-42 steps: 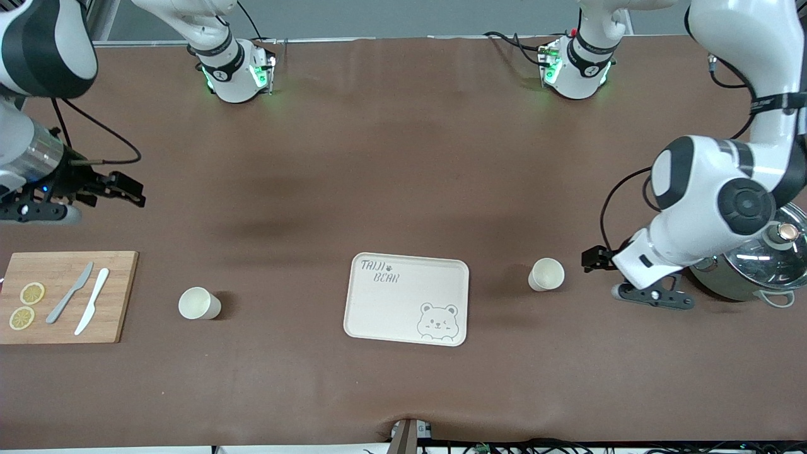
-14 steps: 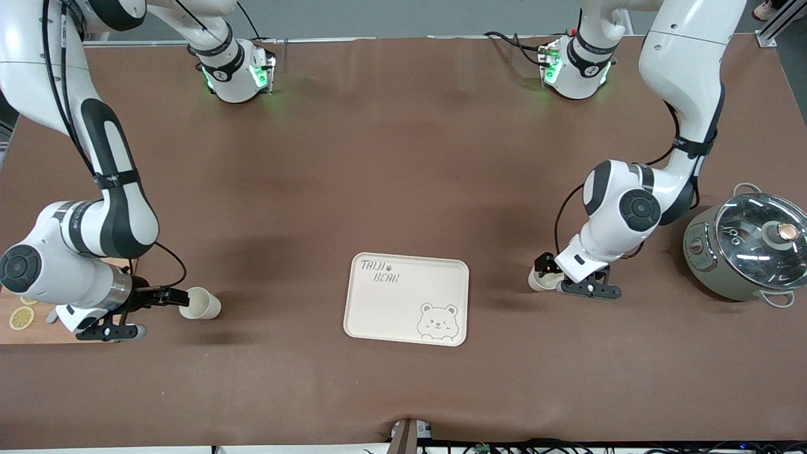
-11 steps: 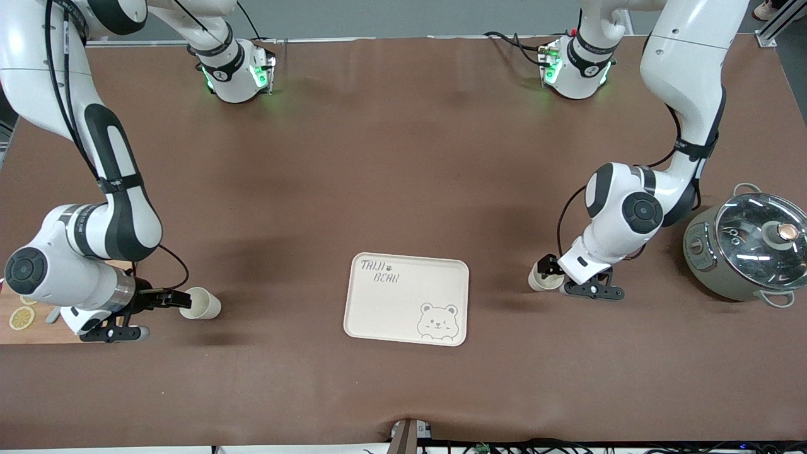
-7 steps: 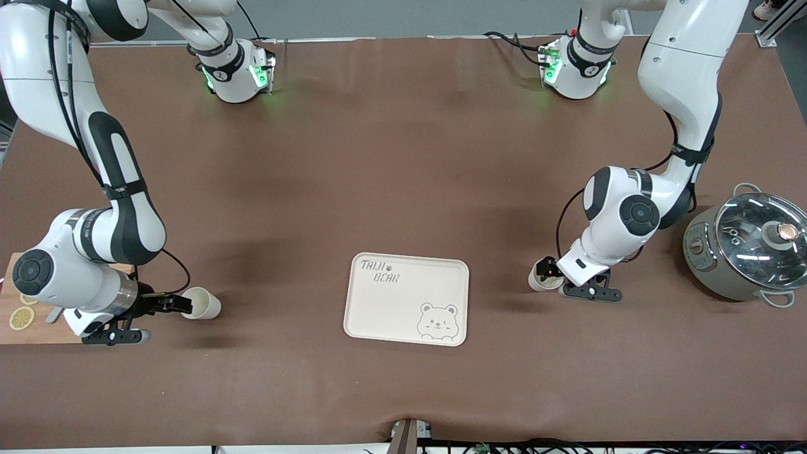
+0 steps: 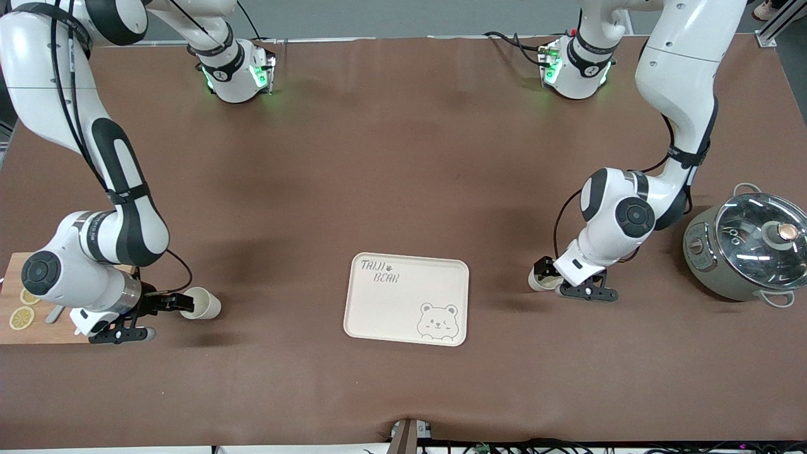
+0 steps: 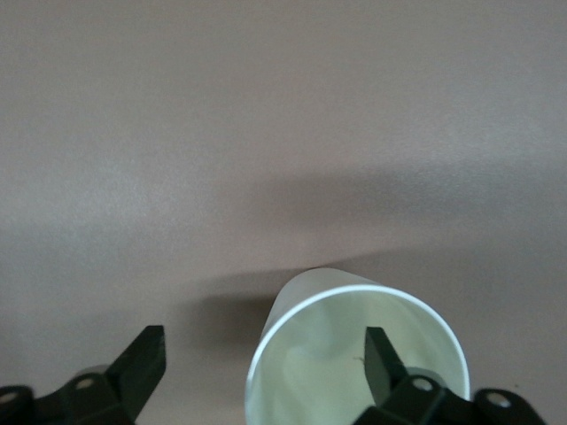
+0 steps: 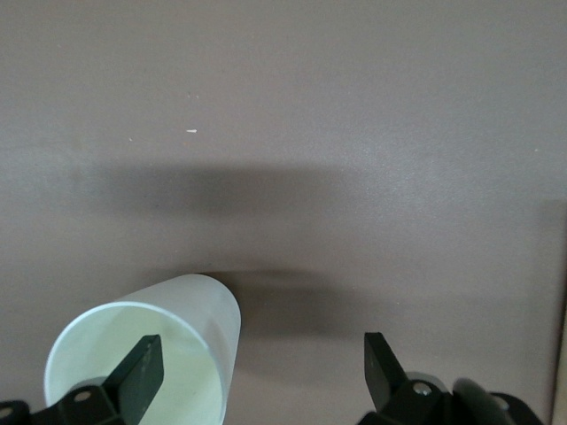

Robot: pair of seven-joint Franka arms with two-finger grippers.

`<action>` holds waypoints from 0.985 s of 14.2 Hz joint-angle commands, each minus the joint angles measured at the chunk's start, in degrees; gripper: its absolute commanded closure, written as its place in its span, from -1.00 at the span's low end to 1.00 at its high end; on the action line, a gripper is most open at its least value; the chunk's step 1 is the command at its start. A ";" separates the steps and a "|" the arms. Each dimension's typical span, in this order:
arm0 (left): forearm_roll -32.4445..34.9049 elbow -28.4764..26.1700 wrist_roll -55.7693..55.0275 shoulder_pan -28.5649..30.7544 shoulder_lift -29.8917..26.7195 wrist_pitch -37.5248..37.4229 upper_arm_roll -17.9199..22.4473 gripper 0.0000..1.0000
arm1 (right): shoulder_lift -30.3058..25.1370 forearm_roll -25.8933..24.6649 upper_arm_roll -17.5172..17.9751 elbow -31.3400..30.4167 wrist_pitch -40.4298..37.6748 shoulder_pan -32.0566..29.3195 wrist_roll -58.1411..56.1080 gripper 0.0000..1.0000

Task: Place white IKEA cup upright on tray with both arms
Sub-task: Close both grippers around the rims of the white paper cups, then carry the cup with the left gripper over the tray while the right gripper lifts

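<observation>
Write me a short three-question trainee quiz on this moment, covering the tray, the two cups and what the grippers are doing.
1. True or false: the tray already holds a cup.
2. Multiple choice: at the cup at the left arm's end, the left gripper is A) shut around its outside, B) open with one finger inside its mouth and one outside, C) open with both fingers outside.
3. Fill in: the cup at the right arm's end, whose rim the open right gripper straddles, lies on its ____.

Key: 1 false; 2 B; 3 side.
</observation>
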 commanded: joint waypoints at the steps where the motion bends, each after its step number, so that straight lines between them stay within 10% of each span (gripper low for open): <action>1: -0.24 1.05 -2.27 -0.58 1.19 0.48 -0.05 1.00 | -0.03 -0.01 0.61 -3.25 4.06 -0.29 -0.82 -1.00; 8: -0.24 4.57 -3.06 -0.76 0.94 -1.18 -0.40 1.00 | -0.03 0.08 0.70 -3.88 5.13 -0.02 -0.64 -0.93; 10: -0.41 8.42 -6.03 -2.50 0.93 -5.47 -0.49 1.00 | 0.14 0.16 0.70 -3.70 5.13 -0.02 -0.55 -0.05; 14: -0.33 17.30 -12.19 -6.20 1.81 -16.02 -0.40 1.00 | 0.23 0.25 0.70 -3.44 4.95 -0.02 -0.12 0.84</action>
